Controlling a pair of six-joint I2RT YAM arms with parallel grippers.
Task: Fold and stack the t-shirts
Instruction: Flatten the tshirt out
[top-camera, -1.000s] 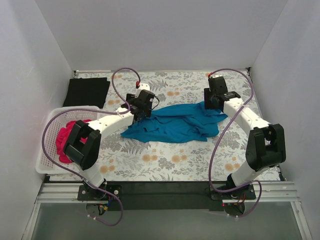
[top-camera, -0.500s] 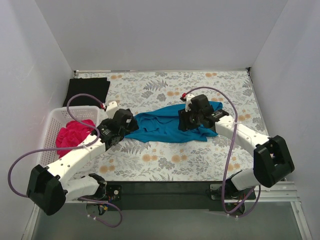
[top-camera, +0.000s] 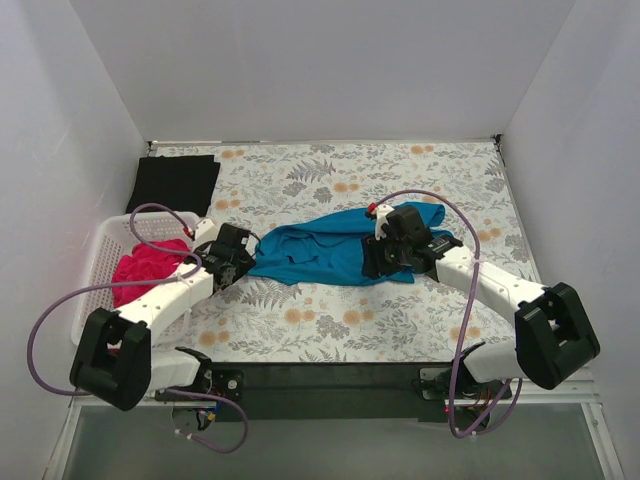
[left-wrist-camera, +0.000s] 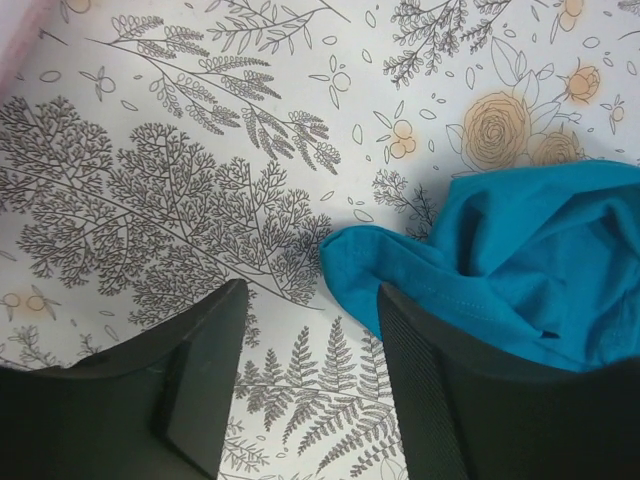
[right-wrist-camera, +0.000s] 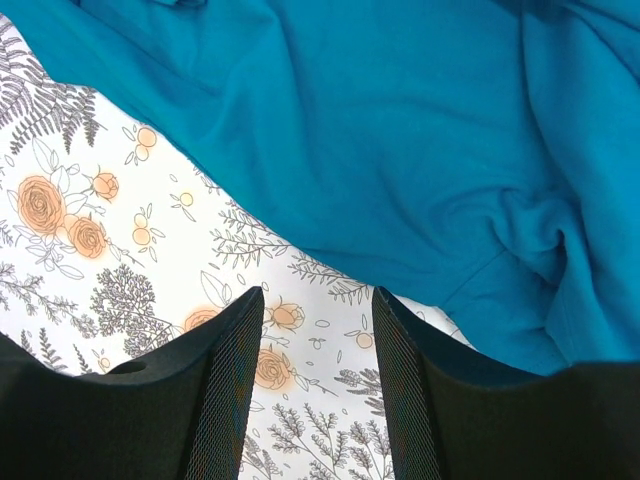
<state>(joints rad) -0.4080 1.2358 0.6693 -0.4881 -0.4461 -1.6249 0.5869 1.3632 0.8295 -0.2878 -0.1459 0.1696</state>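
Observation:
The teal-blue t-shirt (top-camera: 330, 250) lies crumpled on the floral table covering, mid-table. My left gripper (top-camera: 238, 272) is open and empty at the shirt's left corner (left-wrist-camera: 370, 262); the cloth edge lies just beyond its right finger. My right gripper (top-camera: 372, 270) is open and empty over the shirt's near hem (right-wrist-camera: 400, 150); bare covering shows between its fingers. The magenta-pink t-shirt (top-camera: 145, 265) is bunched in the white mesh basket (top-camera: 98, 262). The black t-shirt (top-camera: 175, 183) lies folded flat at the far left.
The basket stands at the left edge beside my left arm. White walls close in the table on three sides. Purple cables loop over both arms. Bare floral covering (top-camera: 330, 320) lies in front of the teal shirt.
Both arms have swung down and toward the near side. The left gripper dropped from over the shirt's left part to its left corner; the right moved from the far right end to the near hem.

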